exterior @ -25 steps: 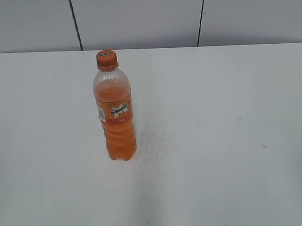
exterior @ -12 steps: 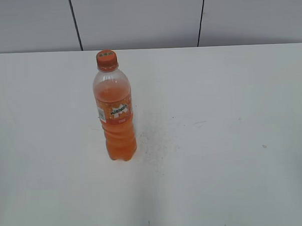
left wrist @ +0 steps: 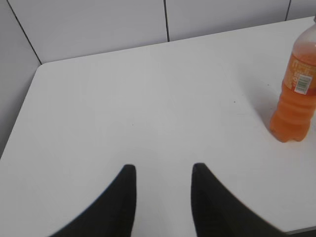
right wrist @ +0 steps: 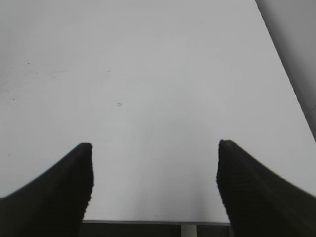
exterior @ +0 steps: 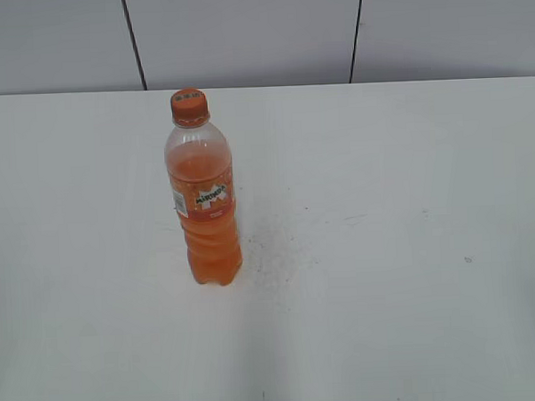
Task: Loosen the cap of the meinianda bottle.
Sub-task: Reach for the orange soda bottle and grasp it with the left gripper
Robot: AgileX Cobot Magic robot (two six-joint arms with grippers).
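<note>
The bottle [exterior: 203,199] stands upright on the worktop [exterior: 387,293], left of centre in the exterior view, nothing touching it. It is nearly full of orange drink, so I judge it fairly heavy and bottom-steady, but tall enough to tip under a sideways push. Its clear plastic wall is likely smooth and will give if squeezed hard; the labelled middle should offer the firmest, least slippery hold for bracing. The cap [exterior: 189,105] is seated on the neck, small and round, probably ribbed at its side; I would grip it across its side and turn while the body is held.

My left claw [left wrist: 163,173] is partly open, empty, high over the worktop, the bottle well off to its right. My right claw [right wrist: 154,148] stands wide, empty, over bare worktop, with no bottle in its view.
</note>
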